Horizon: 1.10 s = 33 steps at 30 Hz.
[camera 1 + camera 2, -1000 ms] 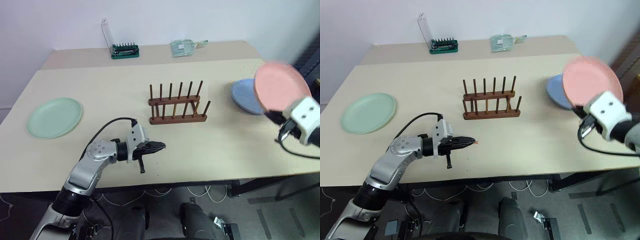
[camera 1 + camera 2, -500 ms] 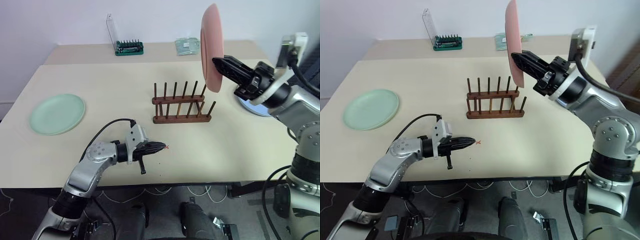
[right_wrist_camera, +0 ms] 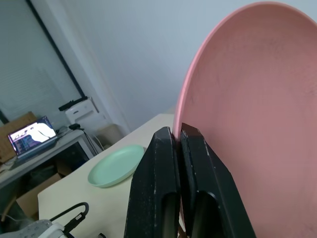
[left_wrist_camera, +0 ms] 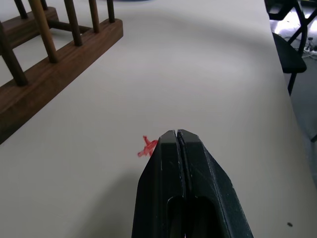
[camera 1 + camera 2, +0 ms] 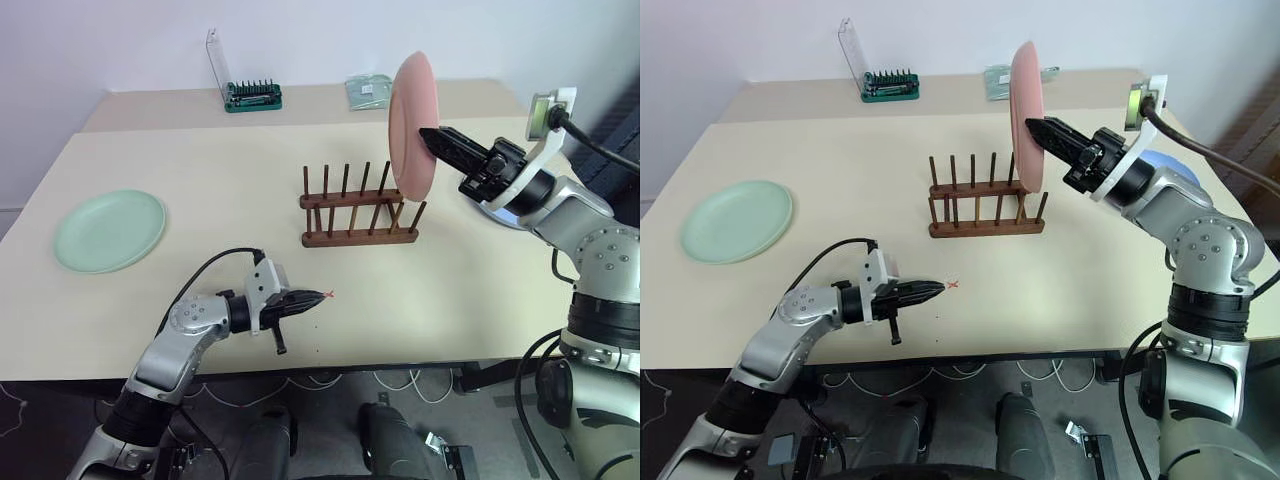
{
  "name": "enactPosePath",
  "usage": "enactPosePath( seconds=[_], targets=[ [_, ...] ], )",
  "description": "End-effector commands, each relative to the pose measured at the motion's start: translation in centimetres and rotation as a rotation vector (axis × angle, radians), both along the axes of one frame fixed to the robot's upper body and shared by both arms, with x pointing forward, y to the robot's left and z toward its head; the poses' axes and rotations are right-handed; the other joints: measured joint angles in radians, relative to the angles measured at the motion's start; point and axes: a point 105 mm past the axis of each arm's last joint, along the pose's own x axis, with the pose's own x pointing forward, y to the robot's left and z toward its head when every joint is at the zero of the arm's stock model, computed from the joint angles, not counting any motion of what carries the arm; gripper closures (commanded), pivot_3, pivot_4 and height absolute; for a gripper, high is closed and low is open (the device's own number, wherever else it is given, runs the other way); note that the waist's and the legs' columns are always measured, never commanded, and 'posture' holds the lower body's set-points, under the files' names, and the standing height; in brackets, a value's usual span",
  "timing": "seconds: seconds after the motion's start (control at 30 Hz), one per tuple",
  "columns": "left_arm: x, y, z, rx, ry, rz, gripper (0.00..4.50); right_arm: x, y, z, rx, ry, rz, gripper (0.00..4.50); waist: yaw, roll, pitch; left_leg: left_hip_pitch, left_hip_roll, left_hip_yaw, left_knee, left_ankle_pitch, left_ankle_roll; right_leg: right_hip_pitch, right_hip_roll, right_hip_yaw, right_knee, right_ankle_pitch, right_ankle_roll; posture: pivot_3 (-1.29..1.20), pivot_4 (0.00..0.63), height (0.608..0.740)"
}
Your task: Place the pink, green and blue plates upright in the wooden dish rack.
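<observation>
Round pink plate (image 5: 413,125) — seemingly smooth

The small dark reddish-brown wooden dish rack (image 5: 358,208) stands empty mid-table. A round pink plate (image 5: 412,124) hangs upright on edge above the rack's right end. A round pale green plate (image 5: 109,230) lies flat, well left of the rack. A blue plate (image 5: 1170,168) lies right of it, mostly hidden.

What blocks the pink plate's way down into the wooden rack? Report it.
Nothing visible does. The round pink plate, held upright on edge by the right tool, hangs above the right end of the dark reddish-brown wooden peg rack, whose slots all stand empty.
</observation>
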Motion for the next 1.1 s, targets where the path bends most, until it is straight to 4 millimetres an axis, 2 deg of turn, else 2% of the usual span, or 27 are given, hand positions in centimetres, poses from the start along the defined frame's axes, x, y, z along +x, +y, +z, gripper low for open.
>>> enactPosePath(
  seconds=[0.03, 0.27, 0.4, 0.5, 0.6, 0.73, 0.87, 1.0, 1.07, 1.1],
  targets=[
    [0.0, 0.1, 0.4, -0.008, -0.038, -0.004, 4.50, 0.0, -0.2, 1.4, 0.050, -0.019, 0.031, 4.48, 0.000, 0.000, 0.000, 0.000, 0.000, 0.000, 0.000, 0.000, 0.000, 0.000, 0.000, 0.000, 0.000, 0.000, 0.000, 0.00, 0.150, 0.740],
    [0.1, 0.5, 0.0, -0.002, -0.043, 0.005, 4.50, 1.7, -1.7, 0.0, 0.116, 0.072, -0.021, 4.48, 0.000, 0.000, 0.000, 0.000, 0.000, 0.000, 0.000, 0.000, 0.000, 0.000, 0.000, 0.000, 0.000, 0.000, 0.000, 0.00, 0.150, 0.740],
    [0.0, 0.5, -0.1, -0.001, -0.044, 0.006, 4.50, 2.0, -2.0, -0.5, 0.124, 0.089, -0.026, 4.48, -0.001, 0.000, 0.000, 0.000, 0.000, 0.000, 0.000, 0.000, 0.000, 0.000, 0.000, 0.000, 0.000, 0.000, 0.000, 0.00, 0.150, 0.740],
    [0.0, 0.2, 0.3, -0.003, -0.051, 0.007, 4.50, 2.5, -2.2, -0.5, 0.092, 0.066, -0.079, 3.58, -0.001, 0.000, 0.000, 0.000, 0.000, 0.000, 0.000, 0.000, 0.000, 0.000, 0.000, 0.000, 0.001, 0.000, 0.000, 0.00, 0.150, 0.740],
    [0.0, 0.1, 0.7, -0.004, -0.054, 0.006, 4.50, 2.6, -2.6, 0.0, 0.027, 0.006, -0.140, 2.17, -0.001, 0.000, 0.000, 0.000, 0.000, 0.000, 0.000, 0.000, 0.000, 0.000, 0.000, 0.000, 0.001, 0.000, 0.000, 0.00, 0.150, 0.740],
    [-0.1, 0.0, 1.5, -0.005, -0.058, 0.006, 4.50, 2.7, -4.3, 0.5, -0.057, -0.074, -0.257, 2.17, -0.001, 0.000, 0.000, 0.000, 0.000, 0.000, 0.000, 0.000, 0.000, 0.000, 0.000, 0.000, 0.001, 0.000, 0.000, 0.00, 0.150, 0.740],
    [0.1, 0.3, 1.6, -0.001, -0.055, 0.016, 4.50, 1.9, -8.6, 1.8, -0.136, -0.168, -0.454, 2.17, 0.003, 0.000, 0.000, 0.000, 0.000, 0.000, 0.000, 0.000, 0.000, 0.000, 0.000, 0.000, 0.000, 0.000, 0.000, 0.00, 0.150, 0.740],
    [0.1, 0.5, 1.4, 0.001, -0.048, 0.021, 4.50, 0.9, -10.5, 1.9, -0.168, -0.178, -0.505, 2.17, -0.002, 0.000, 0.000, 0.000, 0.000, 0.001, 0.000, 0.000, 0.000, 0.000, 0.000, 0.000, 0.000, 0.000, 0.000, 0.00, 0.150, 0.740],
    [0.1, 0.5, 1.2, 0.002, -0.046, 0.021, 4.50, 0.9, -11.4, 1.3, -0.225, -0.172, -0.553, 1.61, -0.007, 0.001, 0.000, 0.001, 0.000, 0.002, 0.000, 0.000, 0.000, 0.000, 0.000, 0.000, 0.001, 0.000, 0.000, 0.00, 0.150, 0.740],
    [0.2, 0.6, 1.1, 0.002, -0.047, 0.028, 4.50, 0.9, -12.1, 0.0, -0.333, -0.157, -0.595, 1.35, -0.006, 0.001, -0.001, 0.001, 0.001, 0.002, 0.000, 0.000, 0.000, 0.000, 0.000, 0.001, 0.001, 0.000, 0.000, 0.00, 0.150, 0.740]
  ],
)
